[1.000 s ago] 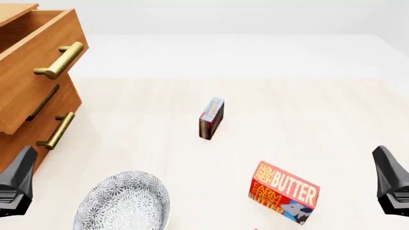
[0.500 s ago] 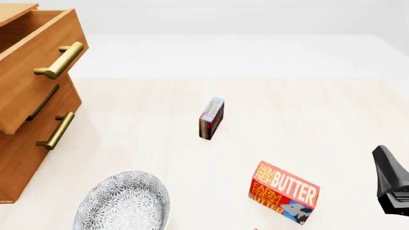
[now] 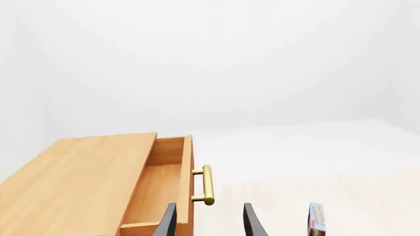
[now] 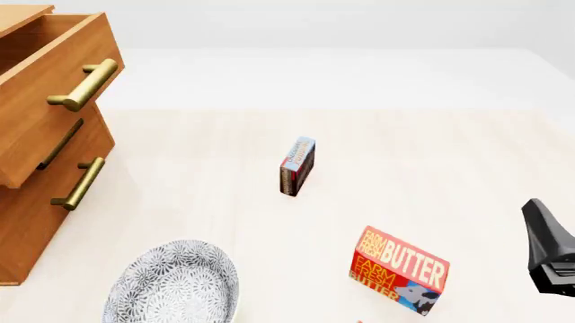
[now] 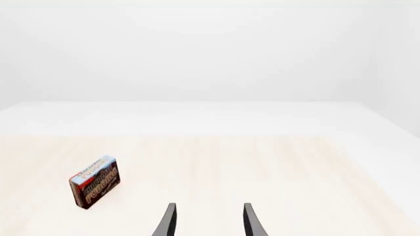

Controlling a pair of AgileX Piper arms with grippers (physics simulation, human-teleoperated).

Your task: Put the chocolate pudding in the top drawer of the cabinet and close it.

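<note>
Wooden top drawer (image 4: pixel 50 87) already open; chocolate pudding (image 4: pixel 297 166) untouched mid-desk. Left gripper (image 3: pixel 208 220) and right gripper (image 5: pixel 208 220) parted, empty. Picking, placing, closing left.

Matt brown wood cabinet (image 4: pixel 36 222), shiny brass handle (image 4: pixel 85 85), pale wood-grain table (image 4: pixel 431 161)
</note>
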